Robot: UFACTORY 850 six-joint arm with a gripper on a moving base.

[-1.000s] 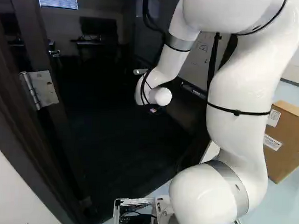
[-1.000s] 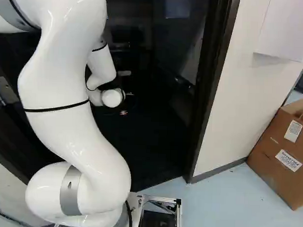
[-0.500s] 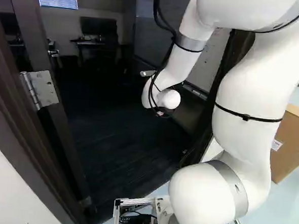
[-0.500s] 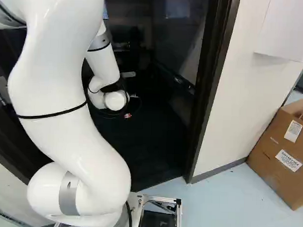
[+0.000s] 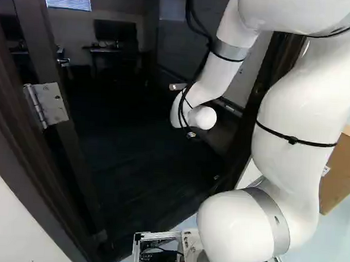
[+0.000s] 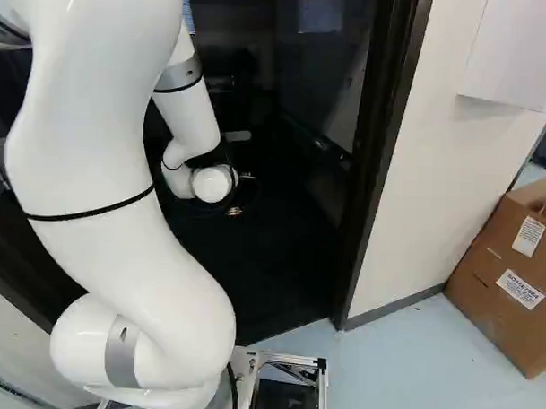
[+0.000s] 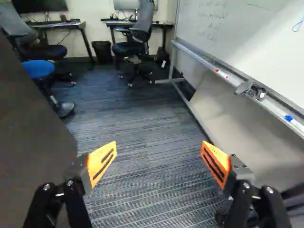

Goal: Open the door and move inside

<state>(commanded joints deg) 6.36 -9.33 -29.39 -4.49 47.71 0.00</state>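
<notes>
The dark door [image 5: 42, 46] stands open at the left of the left base view, its metal hinge plate [image 5: 52, 103] exposed. A metal handle [image 5: 63, 60] shows beyond the hinge. In the wrist view the dark door panel [image 7: 31, 123] rises beside the gripper. The doorway's dark frame [image 6: 379, 163] runs down the right base view. My arm's wrist [image 5: 191, 111] reaches into the opening; the black gripper cannot be made out in the base views. In the wrist view the gripper [image 7: 158, 154] is open, its orange pads wide apart, with carpet showing between them.
A whiteboard [image 7: 237, 35] on a metal stand [image 7: 190, 107] lines the other side ahead. Farther in are desks [image 7: 57, 24], chairs [image 7: 137, 35], a blue stool [image 7: 38, 69] and a bin [image 7: 102, 51]. A cardboard box [image 6: 508, 276] stands outside by the white wall [image 6: 436, 165].
The base has not moved. My wrist has shifted rightward in both base views, while the upper arm has swung right in the left base view and left in the right one. The door looks unmoved.
</notes>
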